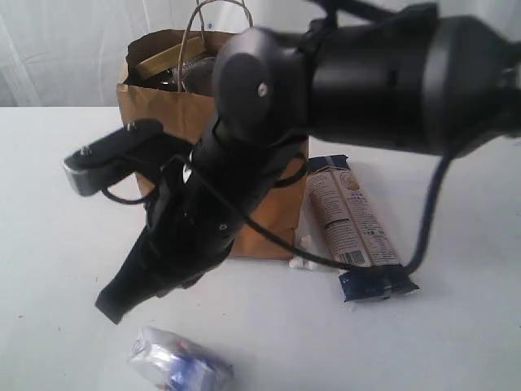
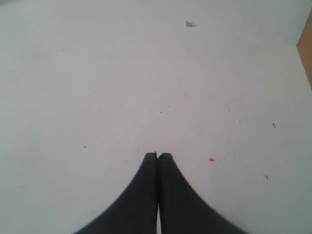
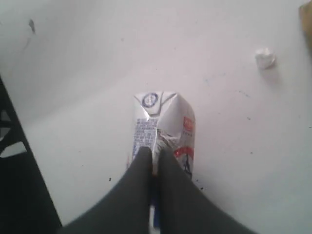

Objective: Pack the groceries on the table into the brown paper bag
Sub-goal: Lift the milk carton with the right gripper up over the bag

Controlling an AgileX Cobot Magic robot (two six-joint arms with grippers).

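Brown paper bag (image 1: 155, 102) upright on the white table (image 1: 49, 244), two groceries lying outside it.
Exterior: one noodle packet (image 1: 352, 220) flat beside the bag, long axis front-to-back, print unreadable; one carton (image 1: 179, 364) nearest. Left wrist: left gripper (image 2: 157, 155) clenched on nothing. Right wrist: right gripper (image 3: 153, 152) pinched together over the carton, gable end pointing away; blue text illegible.

The surface (image 1: 49, 244) is white, the paper bag (image 1: 146, 102) kraft brown, the noodle packet (image 1: 354, 220) dark blue with beige panel, the carton (image 3: 163, 122) white with blue and red print.
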